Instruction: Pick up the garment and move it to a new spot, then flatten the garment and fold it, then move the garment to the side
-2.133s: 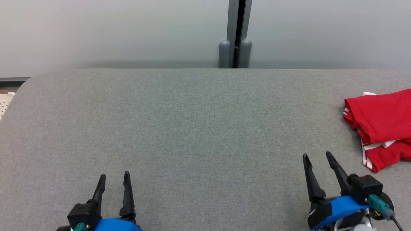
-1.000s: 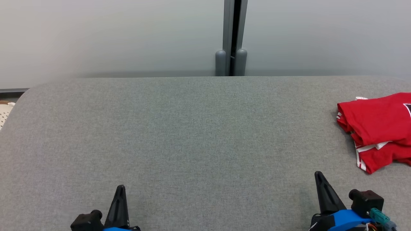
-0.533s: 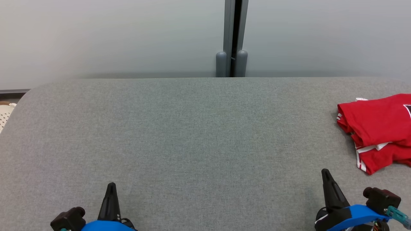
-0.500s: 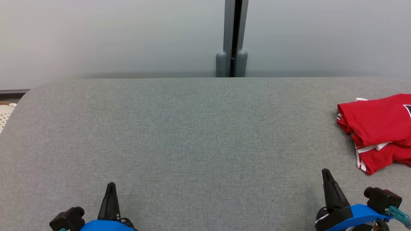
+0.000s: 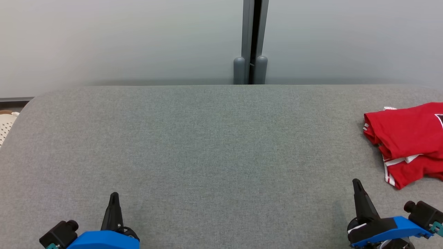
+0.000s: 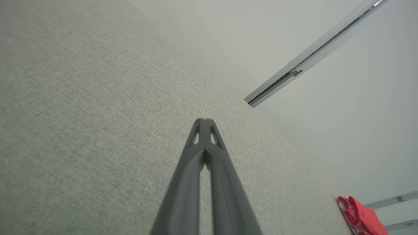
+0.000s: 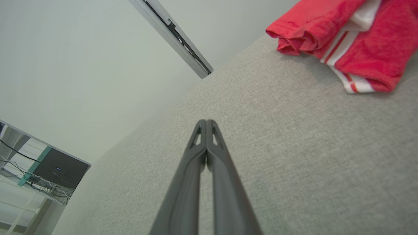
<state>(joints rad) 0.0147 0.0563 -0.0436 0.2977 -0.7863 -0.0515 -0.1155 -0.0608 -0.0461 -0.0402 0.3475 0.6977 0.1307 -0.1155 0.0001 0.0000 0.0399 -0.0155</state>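
Pictured at the right edge of the grey fabric surface [image 5: 207,138]: red garment [image 5: 408,138] with white striped trim, loosely folded in layers and partly cut off by the head view's frame. At the near edge toward the left corner, left tool [image 5: 114,196], fingers pressed together, tip pointing to the far edge, holding nothing. At the near edge toward the right corner, right tool [image 5: 356,182], likewise clamped shut and empty, near the garment but apart from it. Seen from the right wrist, the garment's rolled fold and striped hem, up and to the right of the closed fingers, on bare fabric. Seen from the left wrist, the garment small and well apart along the surface. Behind the far edge, pale wall panels [image 5: 104,41] and a grey post [image 5: 250,41] at the seam between them.
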